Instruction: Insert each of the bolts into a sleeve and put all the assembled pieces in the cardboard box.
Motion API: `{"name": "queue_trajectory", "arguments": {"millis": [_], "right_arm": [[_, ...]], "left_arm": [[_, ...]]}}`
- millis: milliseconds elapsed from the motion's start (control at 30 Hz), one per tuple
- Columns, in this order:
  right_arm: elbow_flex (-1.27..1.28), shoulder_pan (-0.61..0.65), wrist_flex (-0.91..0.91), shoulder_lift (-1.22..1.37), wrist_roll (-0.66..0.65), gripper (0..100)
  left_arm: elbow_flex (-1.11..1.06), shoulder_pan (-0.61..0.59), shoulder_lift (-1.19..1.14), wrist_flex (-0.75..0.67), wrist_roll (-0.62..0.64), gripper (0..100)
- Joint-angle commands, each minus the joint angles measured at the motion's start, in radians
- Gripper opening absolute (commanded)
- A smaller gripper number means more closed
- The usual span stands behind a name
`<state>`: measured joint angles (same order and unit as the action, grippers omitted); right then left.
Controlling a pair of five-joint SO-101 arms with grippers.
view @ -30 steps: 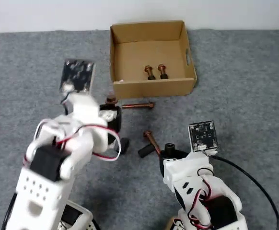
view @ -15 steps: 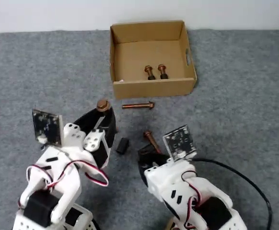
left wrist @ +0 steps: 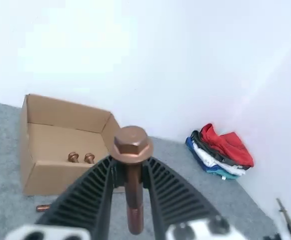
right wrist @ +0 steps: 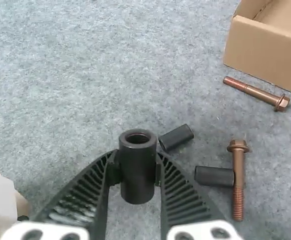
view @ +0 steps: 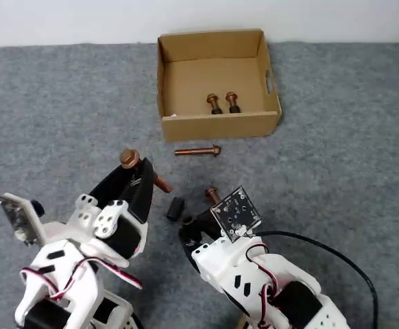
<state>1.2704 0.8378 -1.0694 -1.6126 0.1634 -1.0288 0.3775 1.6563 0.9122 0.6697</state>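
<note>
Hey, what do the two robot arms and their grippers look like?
Left arm and right arm are white plastic with black motor blocks. Left gripper and right gripper have black ribbed fingers. Red and white wires loop along them; a black cable trails from the right one.

The light is bright and soft all over the grey table (view: 336, 171), and it seems to come from above. Only small, faint shadows lie along the near side of the cardboard box (view: 213, 127). In the left wrist view the white wall (left wrist: 75, 45) glows very bright, and the bolt (left wrist: 131, 150) has a little shine on its head.
</note>
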Motion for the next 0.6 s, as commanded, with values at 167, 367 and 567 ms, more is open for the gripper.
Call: {"name": "queue_trajectory", "arguments": {"millis": [167, 367, 567], "right_arm": [[-0.014, 0.007, 0.027, -0.007, -0.086, 0.8], [-0.025, 0.005, 0.091, 0.001, -0.186, 0.8], [-0.026, 0.002, 0.153, 0.001, -0.262, 0.8]], "left_arm": [[-0.054, 0.011, 0.074, -0.017, 0.011, 0], [-0.054, 0.106, 0.084, 0.040, 0.008, 0], [-0.085, 0.103, 0.083, 0.035, -0.035, 0]]}}
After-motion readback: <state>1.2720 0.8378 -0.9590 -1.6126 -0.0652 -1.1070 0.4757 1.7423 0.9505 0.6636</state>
